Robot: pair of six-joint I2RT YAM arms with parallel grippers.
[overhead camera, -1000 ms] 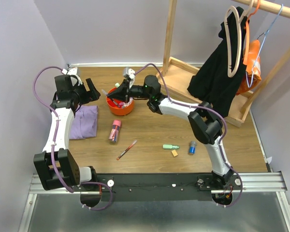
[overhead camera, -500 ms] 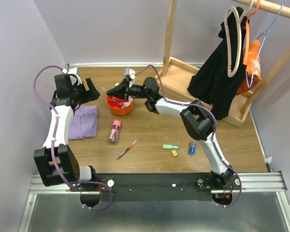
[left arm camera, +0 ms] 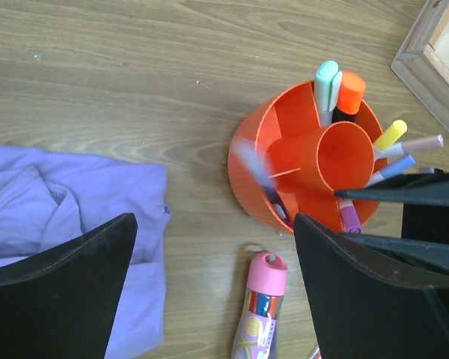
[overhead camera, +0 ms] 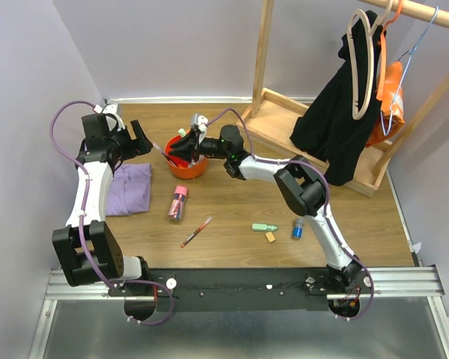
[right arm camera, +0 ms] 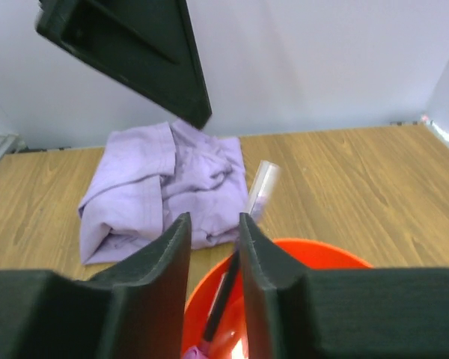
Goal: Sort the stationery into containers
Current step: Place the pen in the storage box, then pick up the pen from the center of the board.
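Note:
The orange tub stands at the back, holding several markers and highlighters; it also shows in the left wrist view and the right wrist view. My right gripper hangs over the tub's left side, its jaws a little apart with nothing between them. A clear-capped pen leans in the tub just beyond its fingers and looks blurred in the left wrist view. My left gripper is open and empty left of the tub. A pink-capped clear tube lies in front of the tub.
A red pen, green highlighter, tan eraser and blue cylinder lie on the wooden table. A folded purple cloth lies left. A wooden rack base with hanging clothes stands at the back right.
My right gripper has dipped toward the tub and its jaws have parted. The clear-capped pen now leans in the tub's left side. My left gripper has stayed about where it was.

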